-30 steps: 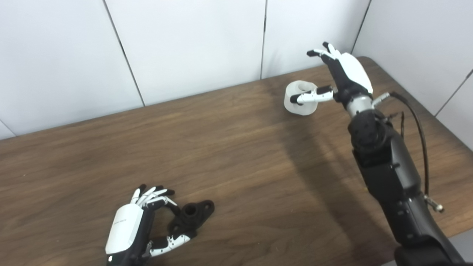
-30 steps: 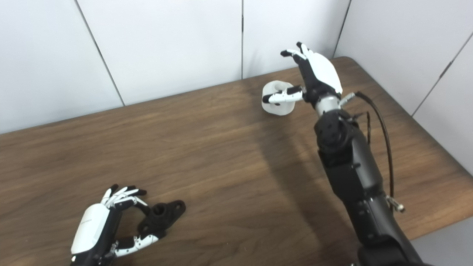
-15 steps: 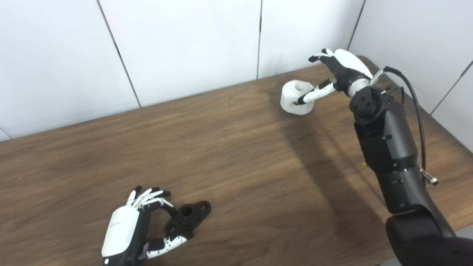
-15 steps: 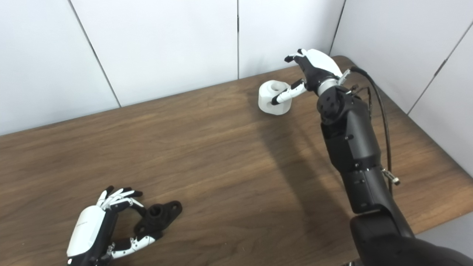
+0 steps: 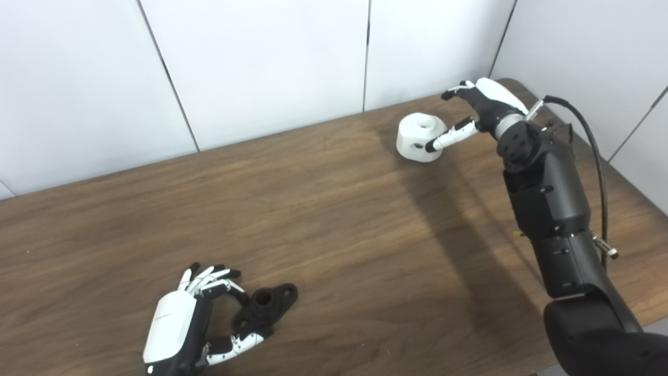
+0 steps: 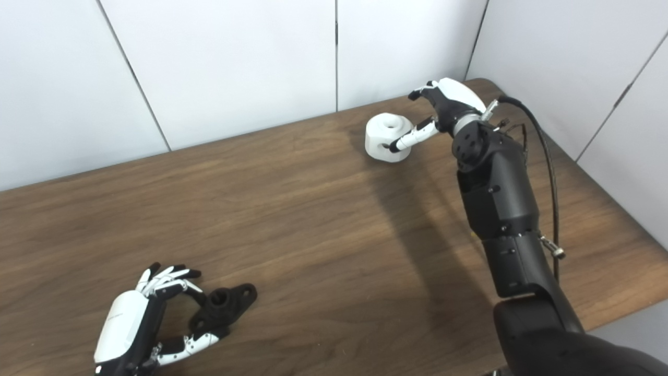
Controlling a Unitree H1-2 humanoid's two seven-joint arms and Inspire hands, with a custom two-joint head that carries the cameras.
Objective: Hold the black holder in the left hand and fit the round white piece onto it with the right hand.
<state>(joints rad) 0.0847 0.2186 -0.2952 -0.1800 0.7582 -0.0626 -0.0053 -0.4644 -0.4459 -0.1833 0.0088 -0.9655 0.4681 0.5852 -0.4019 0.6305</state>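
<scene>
The black holder (image 5: 267,304) lies flat on the brown table (image 5: 334,219) near the front left. My left hand (image 5: 180,324) is open and cupped around its near end, fingers above and thumb below, and I cannot tell whether they touch it. The round white piece (image 5: 416,137) stands at the far right, hole upward. My right hand (image 5: 485,102) is open beside it. Its thumb (image 5: 446,139) lies against the piece's front right side, while its fingers (image 5: 453,92) hang apart behind and to the right.
White wall panels (image 5: 261,68) close off the back and right of the table. The table's rounded far right corner (image 5: 514,82) lies just behind my right hand. A black cable (image 5: 595,151) loops along the right forearm.
My right hand has dropped lower beside the white piece and its thumb now rests against the piece. The left hand and the holder have stayed put. The camera shifted slightly.
</scene>
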